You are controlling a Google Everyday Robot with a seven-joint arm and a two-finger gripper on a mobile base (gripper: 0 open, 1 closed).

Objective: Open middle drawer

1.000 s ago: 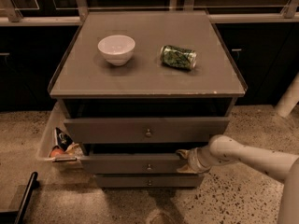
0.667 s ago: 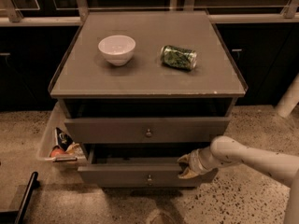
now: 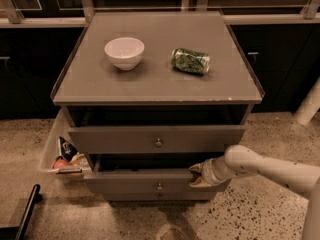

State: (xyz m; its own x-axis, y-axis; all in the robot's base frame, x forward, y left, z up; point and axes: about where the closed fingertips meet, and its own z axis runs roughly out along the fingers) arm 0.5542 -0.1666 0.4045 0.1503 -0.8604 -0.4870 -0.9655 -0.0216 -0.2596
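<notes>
The middle drawer (image 3: 135,182) is the second grey-brown panel of the cabinet, with a small round knob (image 3: 159,186). It stands pulled out a little past the top drawer (image 3: 125,140), with a dark gap above its front. My gripper (image 3: 198,176) comes in from the right on a white arm (image 3: 270,171). It sits at the right end of the middle drawer's top edge with its fingers open around the front panel. The lowest drawer (image 3: 159,196) shows only as a thin strip below.
A white bowl (image 3: 124,51) and a green can (image 3: 190,60) lying on its side rest on the cabinet top (image 3: 155,86). A bin of snack packets (image 3: 61,158) hangs at the cabinet's left side. A black bar (image 3: 24,213) lies on the floor at lower left.
The middle drawer has slid out toward the camera with my gripper on its right end. The top drawer, bowl and can have not moved.
</notes>
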